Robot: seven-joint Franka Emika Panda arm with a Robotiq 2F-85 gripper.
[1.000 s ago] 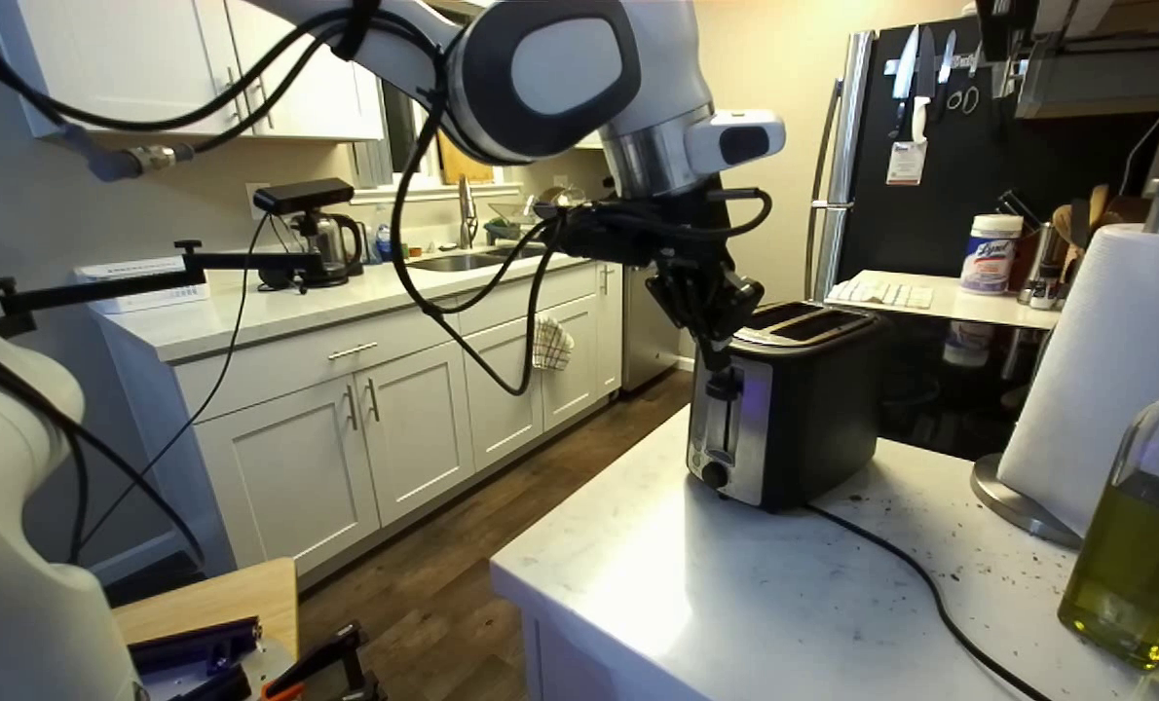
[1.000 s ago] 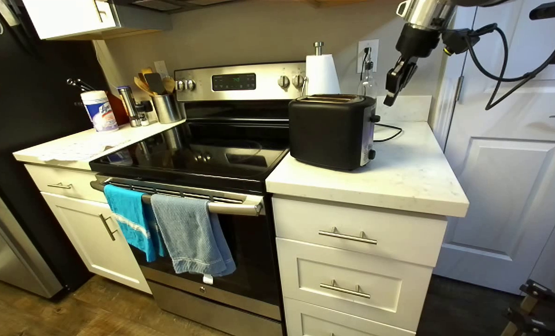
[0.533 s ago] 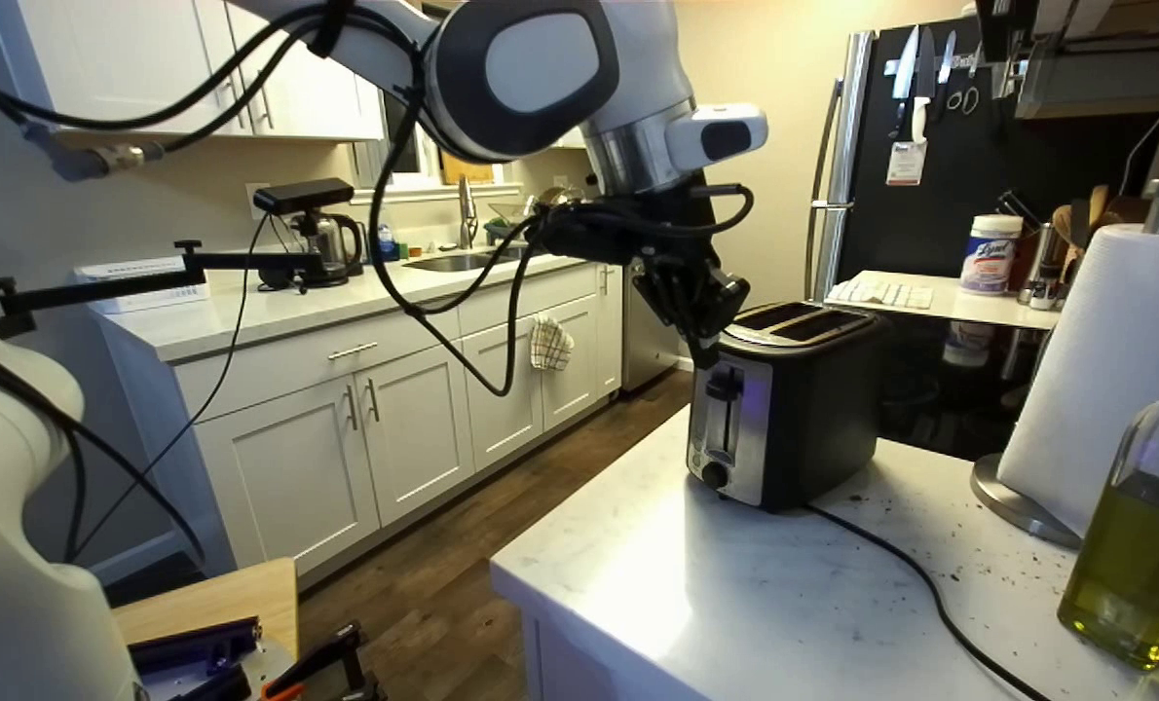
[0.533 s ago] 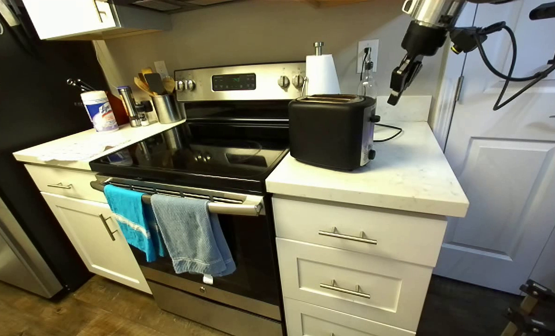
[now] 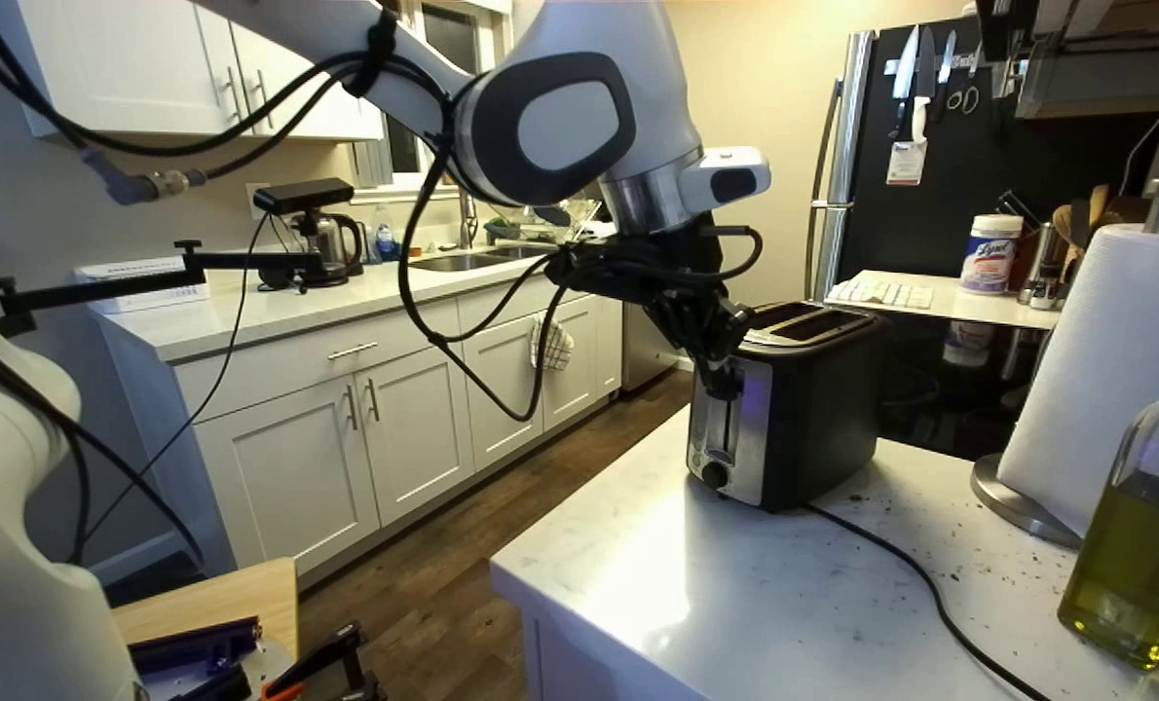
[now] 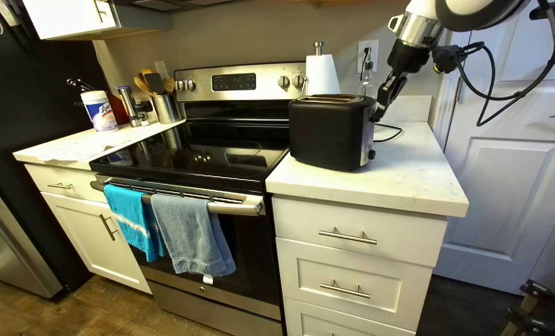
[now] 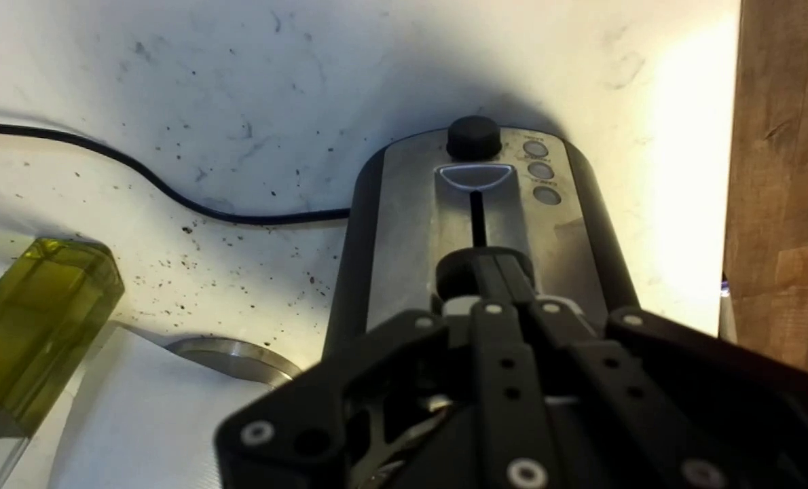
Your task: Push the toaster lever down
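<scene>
Beside a black stove (image 6: 203,149) lies the pale worktop (image 5: 755,594), where the toaster (image 5: 828,419) stands upright near the edge. Its lever (image 7: 454,274) is high in the slot (image 7: 478,221), not yet down. The jaws are together, nothing between them, and reach to the lever (touching it or just above, I cannot tell). I judge the lever stiffly sprung and the toaster light enough to skid; pressing squarely on the lever's middle, without pinching, should suit.
</scene>
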